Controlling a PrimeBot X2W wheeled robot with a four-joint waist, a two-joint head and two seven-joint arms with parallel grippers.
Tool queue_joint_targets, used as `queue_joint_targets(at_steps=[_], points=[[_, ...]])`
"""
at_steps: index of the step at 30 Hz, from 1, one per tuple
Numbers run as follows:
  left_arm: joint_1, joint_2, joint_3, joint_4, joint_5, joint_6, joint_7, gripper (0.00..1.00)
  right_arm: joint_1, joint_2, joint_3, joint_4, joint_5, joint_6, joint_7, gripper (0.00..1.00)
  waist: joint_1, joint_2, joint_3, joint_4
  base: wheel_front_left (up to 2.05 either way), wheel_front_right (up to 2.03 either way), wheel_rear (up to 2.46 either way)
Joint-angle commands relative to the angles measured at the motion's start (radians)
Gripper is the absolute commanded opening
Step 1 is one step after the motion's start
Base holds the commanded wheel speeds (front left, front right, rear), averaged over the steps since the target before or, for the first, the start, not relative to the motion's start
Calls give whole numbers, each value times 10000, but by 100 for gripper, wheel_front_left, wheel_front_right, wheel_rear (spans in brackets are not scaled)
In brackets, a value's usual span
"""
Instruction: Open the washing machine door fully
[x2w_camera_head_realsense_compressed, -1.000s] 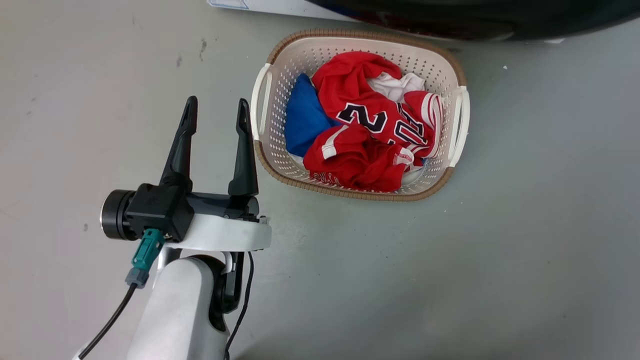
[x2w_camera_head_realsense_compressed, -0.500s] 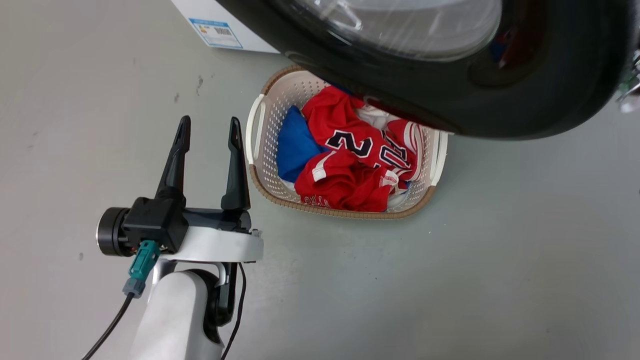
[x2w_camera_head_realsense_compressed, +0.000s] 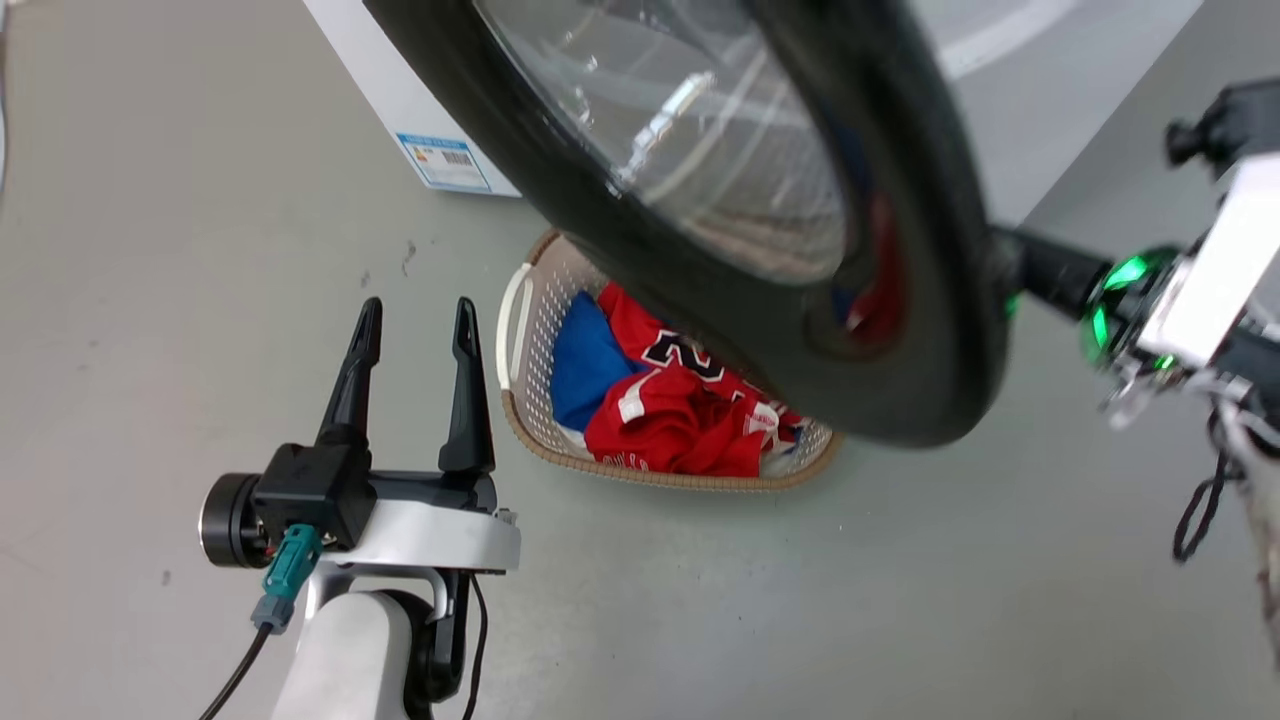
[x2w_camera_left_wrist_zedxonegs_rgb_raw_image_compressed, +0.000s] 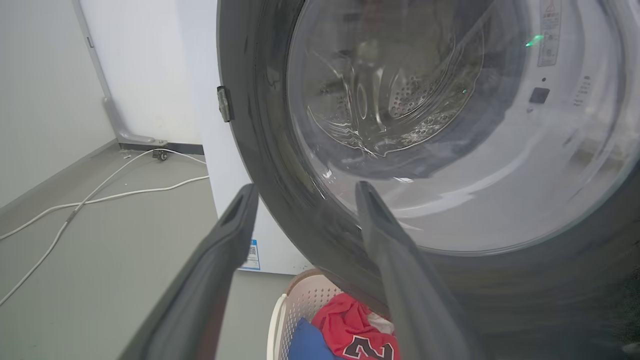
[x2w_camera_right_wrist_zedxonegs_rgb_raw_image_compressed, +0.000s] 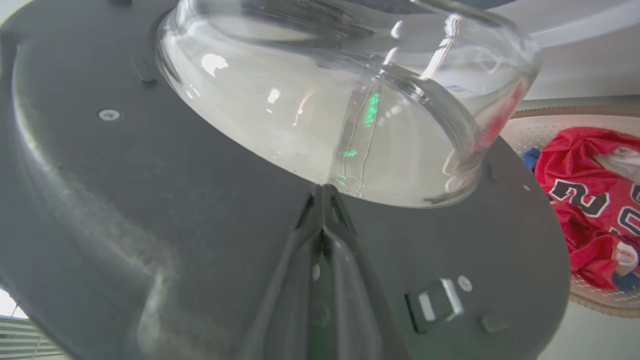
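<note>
The washing machine door (x2w_camera_head_realsense_compressed: 900, 330), round and glossy black with a clear glass bowl (x2w_camera_head_realsense_compressed: 680, 150), stands swung out from the white washing machine (x2w_camera_head_realsense_compressed: 400, 110) and hangs over the basket. My right gripper (x2w_camera_right_wrist_zedxonegs_rgb_raw_image_compressed: 324, 192) is shut with nothing between its fingers, its tips against the door's inner face (x2w_camera_right_wrist_zedxonegs_rgb_raw_image_compressed: 100, 190) just below the glass bowl (x2w_camera_right_wrist_zedxonegs_rgb_raw_image_compressed: 310, 115). In the head view its dark fingers pass behind the door's right rim, with the lit wrist (x2w_camera_head_realsense_compressed: 1130, 310) beside it. My left gripper (x2w_camera_head_realsense_compressed: 412, 315) stands open over the floor, left of the door (x2w_camera_left_wrist_zedxonegs_rgb_raw_image_compressed: 260, 125).
A pale laundry basket (x2w_camera_head_realsense_compressed: 520, 330) with red and blue clothes (x2w_camera_head_realsense_compressed: 680, 430) sits on the grey floor under the door. White cables (x2w_camera_left_wrist_zedxonegs_rgb_raw_image_compressed: 100, 197) lie along the floor by the wall. A blue-edged label (x2w_camera_head_realsense_compressed: 445, 160) marks the machine's front.
The head camera has tilted up, bringing the door, the machine and my right arm into the picture. The left gripper holds the same open pose.
</note>
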Motion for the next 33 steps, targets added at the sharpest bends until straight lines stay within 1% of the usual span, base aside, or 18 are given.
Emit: queue_joint_targets(at_steps=[1,8,14,20,29,33], points=[[151,-11,31,-9,-54,18,-27,100,468,167,121,-288,110,29,70,0,0,0,-260,49,0,0,0],[477,-12,64,32,-77,35,-27,100,1892,513,490,-1225,374,29,115,0,0,0,-774,110,0,0,0],[759,-11,95,31,-23,53,-27,100,2868,1051,945,-1774,472,29,-59,0,0,0,-1124,134,0,0,0],[925,-11,101,37,15,21,-27,100,3422,1572,1396,-1985,635,29,-69,0,0,0,-1332,208,0,0,0],[1029,-11,159,25,63,-2,-27,100,3823,2359,1895,-1874,711,29,-123,0,0,0,-1503,315,0,0,0],[1124,-11,187,5,83,18,-27,100,3998,2532,2053,-1811,645,29,-94,0,0,0,-1563,303,0,0,0]])
